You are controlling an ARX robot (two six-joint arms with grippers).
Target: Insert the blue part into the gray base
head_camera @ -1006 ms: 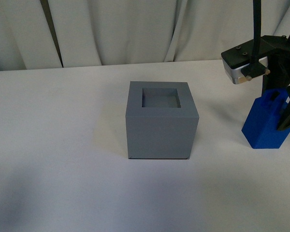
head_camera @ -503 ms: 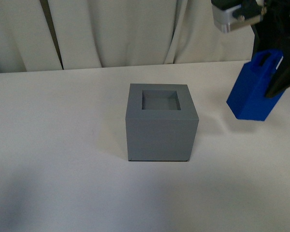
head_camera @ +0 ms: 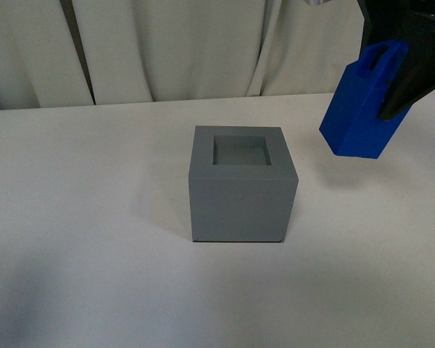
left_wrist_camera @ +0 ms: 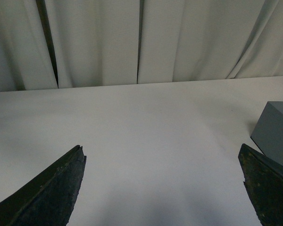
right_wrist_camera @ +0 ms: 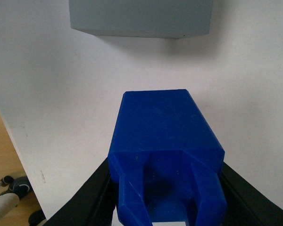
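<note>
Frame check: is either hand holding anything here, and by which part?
The right hand holds the blue part by its handle end, clear of the table. The left hand is open and empty.

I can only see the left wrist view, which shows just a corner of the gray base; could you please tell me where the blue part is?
Observer: The right gripper holds the blue part tilted in the air, right of the base.
Operator: Thank you. Is the recess free?
Observer: Yes, the square recess on top has nothing in it.
Operator: Is the part over it?
Observer: No, the right wrist view shows bare table between them.
</note>
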